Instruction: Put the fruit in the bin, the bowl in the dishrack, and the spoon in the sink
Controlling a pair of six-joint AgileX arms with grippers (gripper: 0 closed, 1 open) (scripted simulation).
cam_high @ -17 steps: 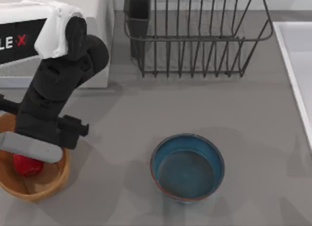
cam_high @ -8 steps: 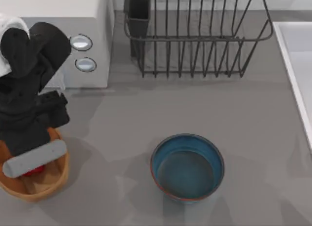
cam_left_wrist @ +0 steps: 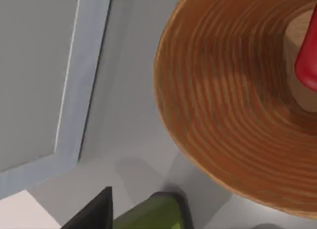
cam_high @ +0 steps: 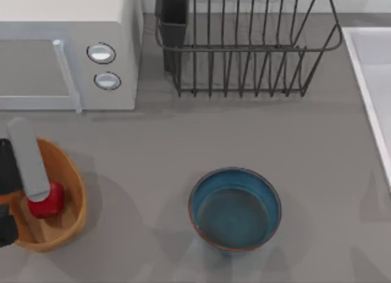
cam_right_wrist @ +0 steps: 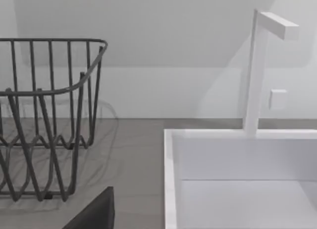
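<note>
We see the fruit [cam_high: 45, 200] lying inside the bin [cam_high: 68, 173] at the table's left edge, our left arm [cam_high: 7, 185] at that edge with fingers we cannot tell open or closed, while the bowl [cam_high: 234, 209] sits mid-table, well apart from the dishrack [cam_high: 244, 51].

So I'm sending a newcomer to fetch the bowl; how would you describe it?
Start at the dishrack at the table's back. In front of it, alone on the grey tabletop, sits the bowl. It is glazed blue-teal with a reddish rim, unlike the tan wicker bin at the left.
</note>
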